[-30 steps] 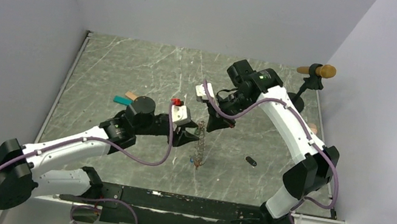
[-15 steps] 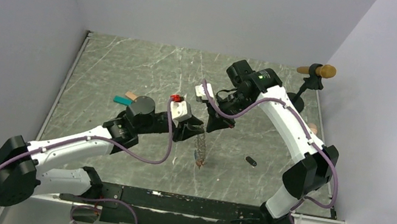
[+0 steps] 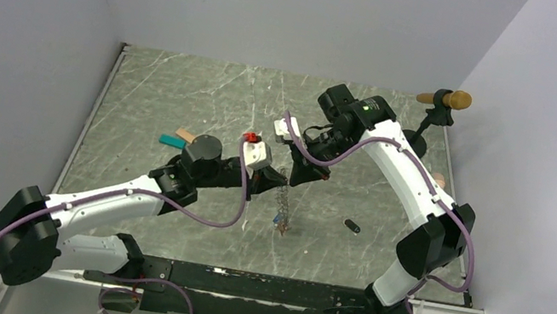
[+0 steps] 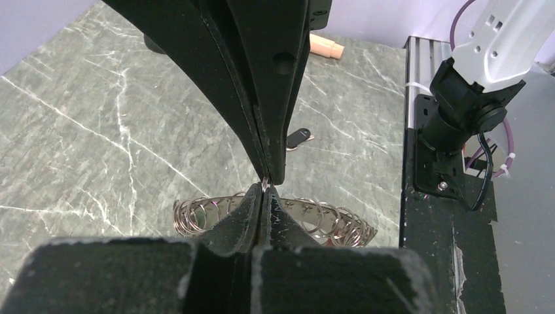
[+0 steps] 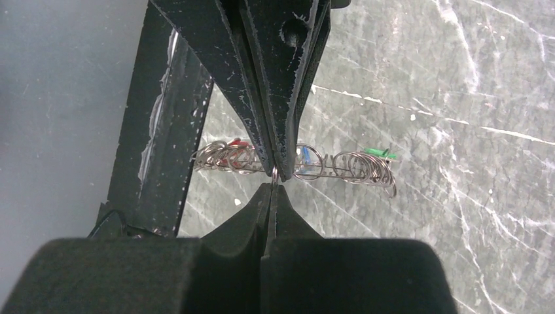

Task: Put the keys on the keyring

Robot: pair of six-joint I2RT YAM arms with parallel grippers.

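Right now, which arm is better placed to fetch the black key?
Probably the right: the black key lies on its side, and the left gripper, shut on the keyring, can hold that.

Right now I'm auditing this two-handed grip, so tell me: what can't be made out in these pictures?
Top external: the keyring is too small to count what hangs on it.
Left wrist: the left gripper covers the keyring's middle; the closed jaws above it half hide the black key.
Right wrist: the left gripper hides the rings behind it; the green key has its blade lost among the rings.
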